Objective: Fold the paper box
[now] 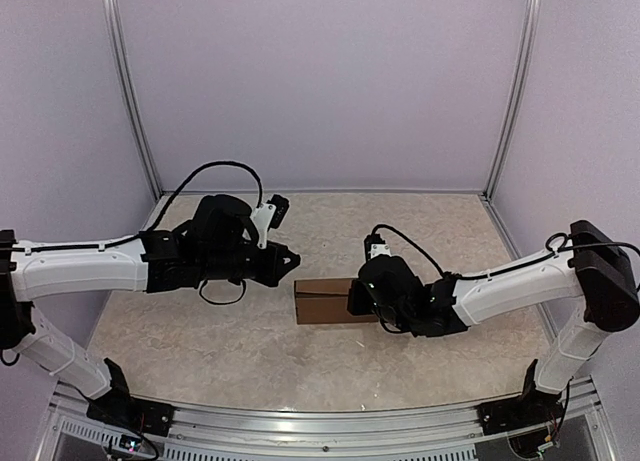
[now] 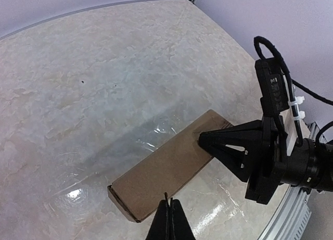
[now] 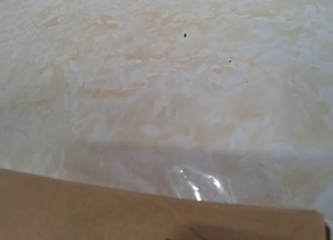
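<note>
- As the folding job nears its end, the left arm's black two-finger gripper [image 1: 291, 264] hangs left of centre. Its fingers are pressed together into a single point, aimed toward the middle of the table.
- Seen from the left wrist, those closed tips are just over the nearer end of the box. Whether they touch the card cannot be told.
- At the middle of the pale marbled tabletop [image 1: 200, 341] stands the built brown cardboard box [image 1: 320, 303]. It sits between the two grippers with its long sides running left to right. It looks like a closed box, with no panel or flap raised.
- On the box's right end sits the right arm's black gripper [image 1: 358, 299], with one triangular finger resting on the top face. The pair is closed together. The right wrist view shows only a strip of brown card along the bottom and bare tabletop beyond.
- By this reading, the step in hand is pressing the lid shut on the built box, so little of the task remains.
- The next move probably calls for the right gripper to hold its end firm while the left's closed tip presses down the lid's left end. Thin card on a glossy surface is likely to slide if pushed without that anchor.
</note>
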Robot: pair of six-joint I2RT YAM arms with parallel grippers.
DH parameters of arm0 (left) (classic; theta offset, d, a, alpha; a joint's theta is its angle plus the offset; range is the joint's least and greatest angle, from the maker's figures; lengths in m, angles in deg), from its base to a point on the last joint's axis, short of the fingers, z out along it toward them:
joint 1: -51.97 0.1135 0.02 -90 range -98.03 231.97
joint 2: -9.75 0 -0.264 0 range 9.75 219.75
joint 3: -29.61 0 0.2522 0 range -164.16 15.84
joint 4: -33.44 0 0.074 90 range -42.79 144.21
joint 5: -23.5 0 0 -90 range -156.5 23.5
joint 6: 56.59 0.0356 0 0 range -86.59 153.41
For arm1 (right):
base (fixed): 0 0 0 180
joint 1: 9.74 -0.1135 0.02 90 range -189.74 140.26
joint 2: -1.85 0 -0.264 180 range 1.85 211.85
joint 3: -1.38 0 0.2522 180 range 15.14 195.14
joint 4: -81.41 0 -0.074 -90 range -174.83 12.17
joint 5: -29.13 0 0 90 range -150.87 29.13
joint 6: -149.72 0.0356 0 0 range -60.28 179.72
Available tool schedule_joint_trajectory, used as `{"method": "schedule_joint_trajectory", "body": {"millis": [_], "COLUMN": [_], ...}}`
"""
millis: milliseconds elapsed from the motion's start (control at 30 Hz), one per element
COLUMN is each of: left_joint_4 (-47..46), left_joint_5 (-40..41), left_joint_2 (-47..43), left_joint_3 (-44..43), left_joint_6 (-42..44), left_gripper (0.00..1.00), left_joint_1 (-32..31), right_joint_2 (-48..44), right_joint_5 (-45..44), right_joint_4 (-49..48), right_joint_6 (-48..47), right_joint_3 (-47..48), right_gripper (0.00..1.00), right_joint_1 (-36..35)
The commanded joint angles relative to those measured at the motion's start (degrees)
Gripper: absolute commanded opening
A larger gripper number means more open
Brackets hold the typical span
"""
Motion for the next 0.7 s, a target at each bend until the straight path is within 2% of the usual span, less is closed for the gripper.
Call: {"method": "schedule_joint_trajectory", "body": {"millis": [0,200,300,467,667], "left_joint_4": [-13.0,-23.3,-31.6,-47.0,-48.6], "left_joint_5": [-8.7,-13.7,-15.8,-23.8,-23.8], "left_joint_2": [1.8,6.1,10.0,20.1,23.4], "left_joint_3": [4.8,11.0,15.3,20.8,23.5], "left_joint_6": [2.4,-0.1,-2.6,-10.1,-11.3], "left_gripper": [0.0,0.0,0.0,0.0,0.0], "left_joint_1": [2.0,4.1,5.7,9.0,8.9], "right_joint_2": [0.8,1.2,1.4,1.3,0.2], "right_joint_5": [2.7,3.1,3.3,3.3,2.6], "right_joint_4": [4.3,4.1,4.1,4.9,6.0], "right_joint_6": [-0.8,-0.9,-0.9,-0.8,-1.3], "right_joint_3": [-2.3,-2.2,-2.1,-2.1,-1.5], "right_gripper": [0.0,0.0,0.0,0.0,0.0], "right_joint_1": [-0.5,-0.4,-0.5,-0.5,-0.5]}}
